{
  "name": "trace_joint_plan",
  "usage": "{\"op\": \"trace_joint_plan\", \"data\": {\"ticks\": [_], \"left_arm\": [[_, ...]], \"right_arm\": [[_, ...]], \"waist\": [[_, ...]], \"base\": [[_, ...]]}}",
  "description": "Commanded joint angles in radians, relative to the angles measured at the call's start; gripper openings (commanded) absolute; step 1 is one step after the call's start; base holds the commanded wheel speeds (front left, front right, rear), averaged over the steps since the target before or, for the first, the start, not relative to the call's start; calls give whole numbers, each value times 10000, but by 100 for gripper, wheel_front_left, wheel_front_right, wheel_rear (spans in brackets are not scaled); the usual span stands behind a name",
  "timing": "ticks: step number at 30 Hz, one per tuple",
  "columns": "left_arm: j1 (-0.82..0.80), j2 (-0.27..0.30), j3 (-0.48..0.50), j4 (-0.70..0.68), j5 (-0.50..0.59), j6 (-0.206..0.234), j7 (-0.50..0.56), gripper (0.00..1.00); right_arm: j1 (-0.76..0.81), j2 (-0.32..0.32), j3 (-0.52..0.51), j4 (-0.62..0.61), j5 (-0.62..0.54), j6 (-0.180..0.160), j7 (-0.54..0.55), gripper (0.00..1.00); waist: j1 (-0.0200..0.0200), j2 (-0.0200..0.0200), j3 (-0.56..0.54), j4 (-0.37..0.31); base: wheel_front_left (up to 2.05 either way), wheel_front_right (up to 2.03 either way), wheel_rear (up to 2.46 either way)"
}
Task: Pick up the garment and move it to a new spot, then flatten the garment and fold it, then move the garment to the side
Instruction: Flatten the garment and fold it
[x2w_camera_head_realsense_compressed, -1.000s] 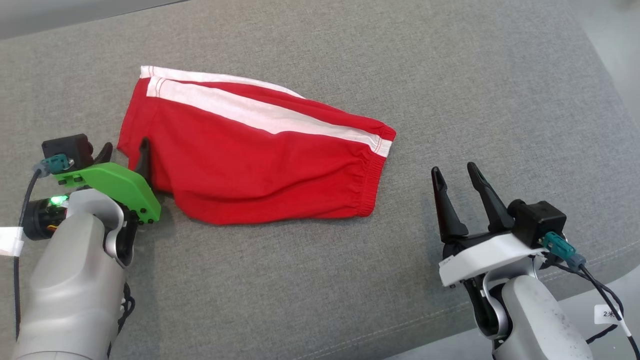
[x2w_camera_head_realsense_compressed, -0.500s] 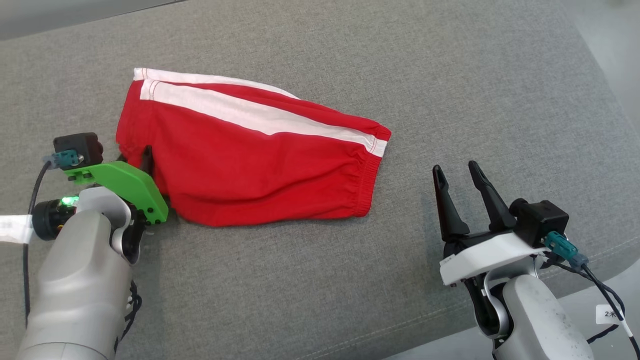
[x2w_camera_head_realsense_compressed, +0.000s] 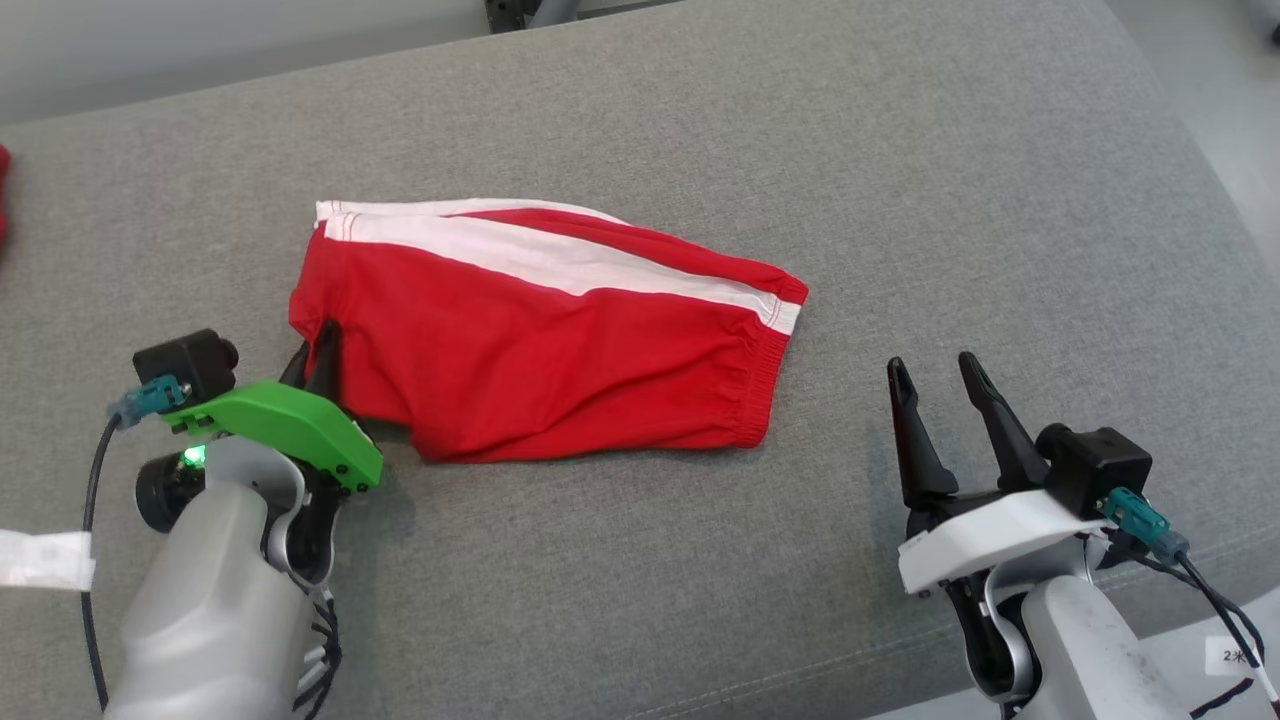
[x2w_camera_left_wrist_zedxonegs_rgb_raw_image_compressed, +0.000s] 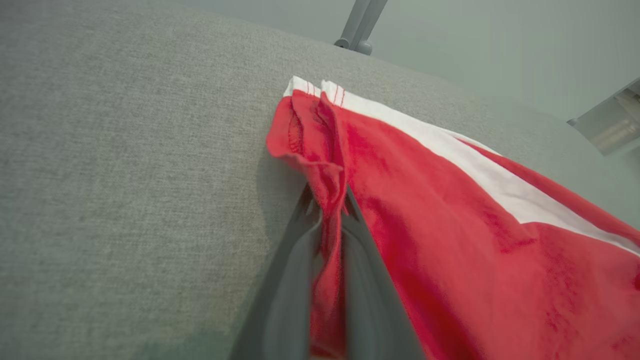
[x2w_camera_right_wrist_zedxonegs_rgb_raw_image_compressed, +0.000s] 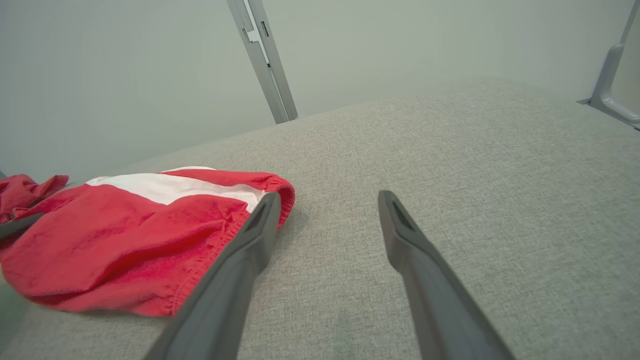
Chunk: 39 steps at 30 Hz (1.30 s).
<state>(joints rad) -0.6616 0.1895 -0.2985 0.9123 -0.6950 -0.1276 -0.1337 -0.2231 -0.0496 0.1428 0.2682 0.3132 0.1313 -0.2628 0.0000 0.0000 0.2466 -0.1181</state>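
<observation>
**Left hand pinched on shorts' corner; right hand open and waiting**

Left hand (x2w_camera_left_wrist_zedxonegs_rgb_raw_image_compressed: 327, 197): fingers drawn together with a fold of red cloth clamped between them. The wrist view shows the cloth running down the slot between the fingers and bunching into a ridge above the tips. The grip sits at the near corner of the leg hem, low on the left side. Likely chosen because an edge gives a loose layer to pinch, and a corner lets the rest trail behind when dragged.

Shorts (x2w_camera_head_realsense_compressed: 560, 340): red with a white side stripe, lying across the middle of the grey cushion (x2w_camera_head_realsense_compressed: 700, 600). Hem end is toward the left hand, elastic waistband toward the right. Apart from the pinched corner, the cloth rests on the cushion, mostly flat with soft wrinkles. Not lifted clear, so I judge this to be a brief pinch to drag or straighten the cloth.

Right hand (x2w_camera_head_realsense_compressed: 932, 365): fingers spread wide, holding nothing, near the waistband but apart from it. Probably parked there to take that end once spreading begins.

Risk: a one-corner hold may let the shorts swing and crumple on the move.
</observation>
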Motion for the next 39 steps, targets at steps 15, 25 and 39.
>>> {"op": "trace_joint_plan", "data": {"ticks": [15,25,39], "left_arm": [[3429,-257,498,-2588,-1332,696,-436,0],[4416,-508,653,-3163,-1493,1140,-747,29],[4732,20,496,-4355,681,1180,-1321,100]], "right_arm": [[863,-18,-302,342,-277,-10,-36,100],[1021,-18,-249,512,-270,-10,100,100],[1352,-17,-196,778,-94,-10,288,100]], "waist": [[0,0,-1156,1061],[0,0,-1527,1189],[0,0,-2090,1672]], "base": [[0,0,0],[0,0,0],[0,0,0]]}}
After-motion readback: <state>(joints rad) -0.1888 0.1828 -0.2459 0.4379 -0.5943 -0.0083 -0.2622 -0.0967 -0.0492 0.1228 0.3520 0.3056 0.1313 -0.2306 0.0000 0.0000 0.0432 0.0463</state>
